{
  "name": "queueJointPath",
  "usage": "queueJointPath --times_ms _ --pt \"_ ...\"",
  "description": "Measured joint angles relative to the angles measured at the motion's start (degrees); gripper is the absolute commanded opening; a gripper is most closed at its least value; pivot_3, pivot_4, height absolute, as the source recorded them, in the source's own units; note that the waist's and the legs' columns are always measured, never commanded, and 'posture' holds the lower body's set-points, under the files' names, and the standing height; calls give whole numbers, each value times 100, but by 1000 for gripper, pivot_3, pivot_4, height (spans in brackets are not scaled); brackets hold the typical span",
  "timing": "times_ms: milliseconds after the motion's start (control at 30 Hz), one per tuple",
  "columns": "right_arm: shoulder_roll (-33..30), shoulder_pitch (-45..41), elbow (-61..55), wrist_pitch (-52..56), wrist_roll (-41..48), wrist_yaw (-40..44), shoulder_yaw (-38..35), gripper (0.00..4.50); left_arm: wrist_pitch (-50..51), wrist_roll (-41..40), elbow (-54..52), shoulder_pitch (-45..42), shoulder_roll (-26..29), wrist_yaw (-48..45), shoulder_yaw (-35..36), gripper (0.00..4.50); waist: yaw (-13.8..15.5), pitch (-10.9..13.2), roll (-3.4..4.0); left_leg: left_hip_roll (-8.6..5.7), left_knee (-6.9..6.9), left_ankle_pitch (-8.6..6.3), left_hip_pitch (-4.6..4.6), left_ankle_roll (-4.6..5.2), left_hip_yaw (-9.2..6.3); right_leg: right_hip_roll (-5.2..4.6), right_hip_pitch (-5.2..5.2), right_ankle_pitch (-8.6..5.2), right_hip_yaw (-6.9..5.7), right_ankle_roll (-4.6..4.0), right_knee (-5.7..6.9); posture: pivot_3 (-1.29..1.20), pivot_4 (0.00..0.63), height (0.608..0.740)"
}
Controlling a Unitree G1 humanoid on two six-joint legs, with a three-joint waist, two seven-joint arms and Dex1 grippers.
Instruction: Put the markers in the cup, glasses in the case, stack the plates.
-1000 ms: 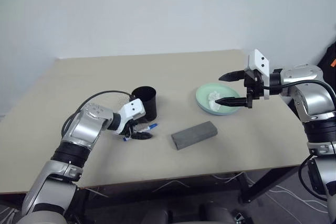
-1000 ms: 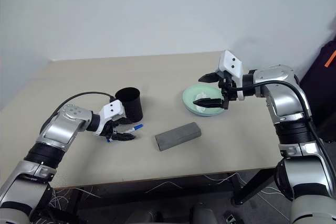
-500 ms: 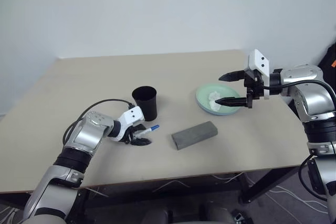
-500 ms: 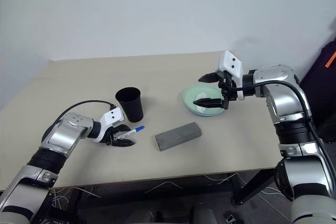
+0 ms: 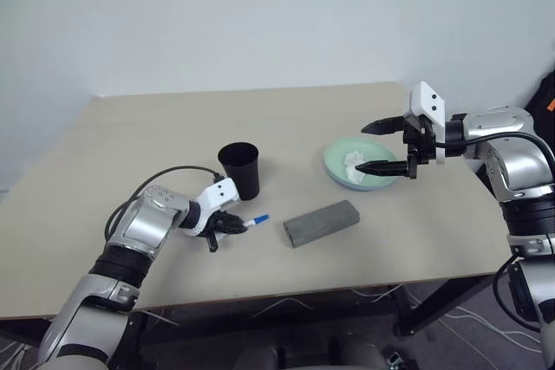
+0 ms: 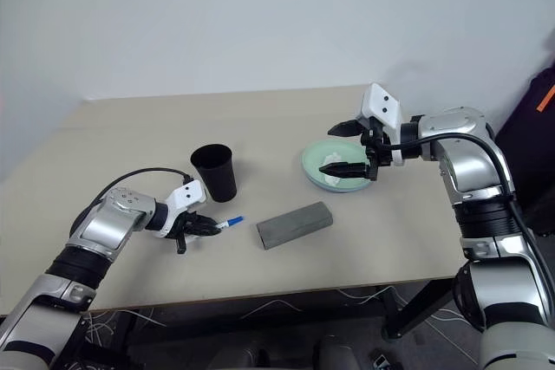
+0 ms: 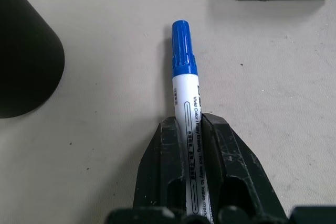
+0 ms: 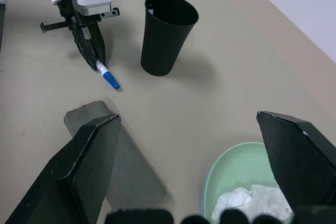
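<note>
**Marker gripped by its middle, low on the counter**

The left end effector [image 7: 195, 145] is clenched on the blue-capped marker [image 7: 185, 85], which lies on the counter [image 5: 130, 127] just beside the black cup [image 5: 239, 169]. The fingers hold the middle of the barrel, and the capped end juts forward; on the lift it could pivot, slip free, or knock the cup over. The right end effector [image 5: 387, 145] hangs with its fingers spread wide over the mint green plate [image 5: 334, 160], which carries a crumpled tissue [image 5: 353, 162]. The grey case [image 5: 321, 222], lid closed, lies near the marker's tip.
</note>
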Motion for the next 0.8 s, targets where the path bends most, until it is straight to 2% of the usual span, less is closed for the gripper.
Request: queueJointPath --times_ms 100,233,400,500,633,800 --pt "0 0 0 -2 0 0 0 4500 -14 -20 -122 65 20 -46 4 94 0 0 0 0 0 0 0 0 0 0 0 0 0 0 0 0 0 727" --pt "4 -3 2 -4 0 4 2 4500 489 -694 -775 144 -49 -382 215 94 7 1 -1 -1 1 0 -5 0 -3 -1 -2 0 -1 0 -1 0 0 727" --pt "5 -3 3 -5 0 4 2 4500 1438 -2052 -1631 -276 -318 -416 1174 94 1 1 -2 1 4 1 0 1 -7 1 3 0 -5 0 0 0 0 727" --pt "8 -4 3 -5 0 4 2 4500 1668 -2466 -1635 -675 -557 -28 1674 94 -4 1 -2 2 4 1 6 2 -6 4 8 0 -5 1 0 0 0 727" --pt "21 -6 3 -5 1 5 2 4500 1115 -2465 -990 -1047 -917 764 2185 94 -10 1 -2 1 4 2 10 2 -4 4 11 1 -3 2 1 0 0 727" --pt "42 -20 5 -7 0 4 2 4500 -245 -2046 213 -1230 -1256 1804 2509 94 3 1 -2 -2 4 2 4 1 -5 4 9 3 -1 4 -1 0 0 727"
